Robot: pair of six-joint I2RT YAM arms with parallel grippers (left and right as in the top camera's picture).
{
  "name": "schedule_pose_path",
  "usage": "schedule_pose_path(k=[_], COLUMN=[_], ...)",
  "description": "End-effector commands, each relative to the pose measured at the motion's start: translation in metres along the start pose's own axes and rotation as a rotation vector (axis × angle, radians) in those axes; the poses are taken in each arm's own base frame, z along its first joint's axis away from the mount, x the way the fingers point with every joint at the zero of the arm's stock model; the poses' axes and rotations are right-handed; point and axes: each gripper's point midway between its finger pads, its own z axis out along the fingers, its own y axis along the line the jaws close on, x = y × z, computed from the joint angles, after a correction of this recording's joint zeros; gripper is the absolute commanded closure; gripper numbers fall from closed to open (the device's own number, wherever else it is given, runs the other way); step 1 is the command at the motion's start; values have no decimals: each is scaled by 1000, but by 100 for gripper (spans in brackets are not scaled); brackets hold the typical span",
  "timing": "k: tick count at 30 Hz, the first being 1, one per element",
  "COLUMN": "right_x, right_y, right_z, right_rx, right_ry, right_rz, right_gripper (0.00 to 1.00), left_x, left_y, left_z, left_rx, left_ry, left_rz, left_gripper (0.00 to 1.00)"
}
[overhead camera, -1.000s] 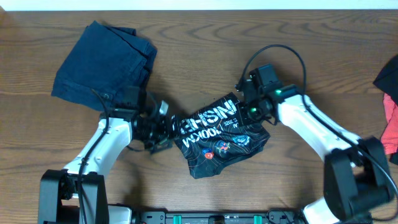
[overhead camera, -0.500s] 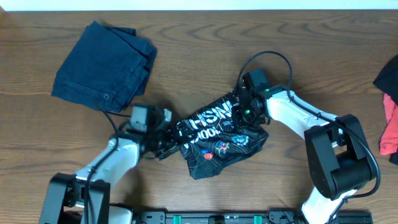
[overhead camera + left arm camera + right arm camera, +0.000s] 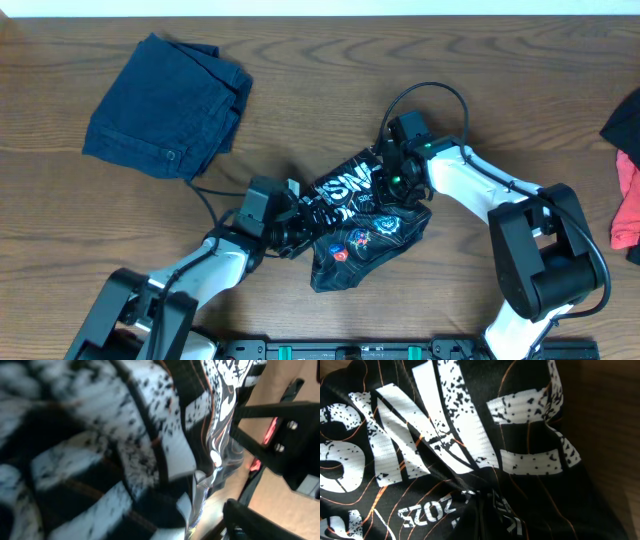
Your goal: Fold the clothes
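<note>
The jersey [image 3: 360,225] lies bunched in the middle of the surface [image 3: 300,50], white lettering on top and small logos lower down, with no part lying flat. My right gripper [image 3: 392,178] is closed at its upper right edge. In the right wrist view the creases run together toward the bottom of the frame, so I judge it has a pinch of cloth. My left gripper [image 3: 298,215] is pressed into the left edge. Its wrist view is full of fabric, and I cannot tell how wide it stands or whether it holds anything.

The main risk I see is grabbing more than 1 layer on the left: pulling then would drag the whole heap instead of spreading it. If only 1 side grips, the cloth could twist tighter or slip free. The 2 grippers also sit near each other across the bundle, so a careless pull could bring the arms together.

A folded denim garment [image 3: 165,105] sits well apart at the upper left, and a red garment [image 3: 628,205] and a dark cloth [image 3: 622,125] lie at the far right edge. None of them blocks the work.
</note>
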Motion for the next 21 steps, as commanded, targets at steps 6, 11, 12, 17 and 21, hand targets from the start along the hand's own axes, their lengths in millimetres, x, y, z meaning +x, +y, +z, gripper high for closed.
schedule_pose_path(k=[6, 11, 12, 17, 21], right_x=[19, 18, 18, 6, -7], right_y=[-8, -11, -11, -7, -2], right_z=[20, 13, 8, -33, -82], right_rx=[38, 38, 38, 23, 4], right_ry=[72, 66, 62, -32, -164], right_rz=[16, 31, 35, 43, 47], right_gripper=[99, 99, 99, 99, 99], left_x=[-1, -5, -8, -32, -59], left_y=[16, 0, -9, -74, -123], left_z=[14, 9, 6, -27, -72], left_rx=[-48, 6, 31, 212, 328], left_ry=[-55, -42, -48, -167, -297], left_rz=[113, 240, 279, 483, 566], left_gripper=[79, 94, 94, 94, 94])
